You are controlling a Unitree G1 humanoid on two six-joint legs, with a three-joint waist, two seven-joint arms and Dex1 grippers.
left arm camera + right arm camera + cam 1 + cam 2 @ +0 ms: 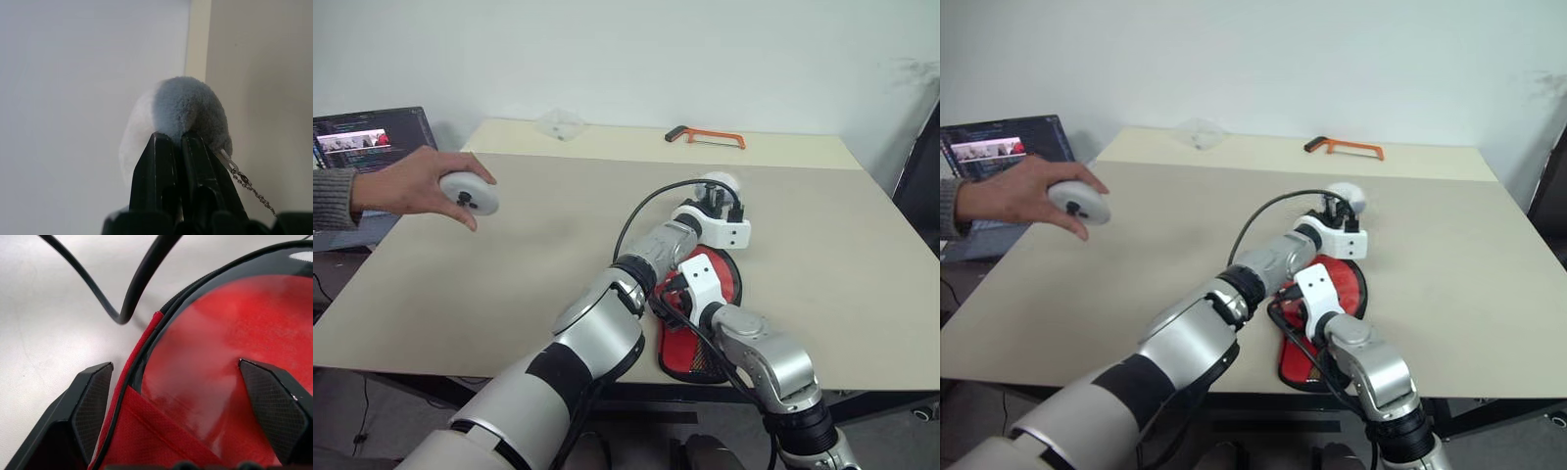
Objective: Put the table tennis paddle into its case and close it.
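The case (717, 311) lies flat with its cover down near the table's front edge, red with a black rim. Inside it shows the glossy red face of the table tennis paddle (234, 318), with the cover's red fabric (146, 431) beside it. My right gripper (176, 363) hangs open just above, one finger over the paddle face and the other outside the case's rim. My left arm reaches across to the far end of the case. There my left gripper (171, 136) is shut on the case's grey fuzzy ball (188, 105), whose thin chain (247, 186) is drawn nearly straight. The ball (722, 181) is lifted off the table.
At the left, a person's hand (406, 186) holds a round white device (470, 193) over the beige table (509, 264). A laptop (372, 137) stands beyond the left edge. An orange hacksaw (707, 135) and a clear plastic piece (560, 122) lie at the back.
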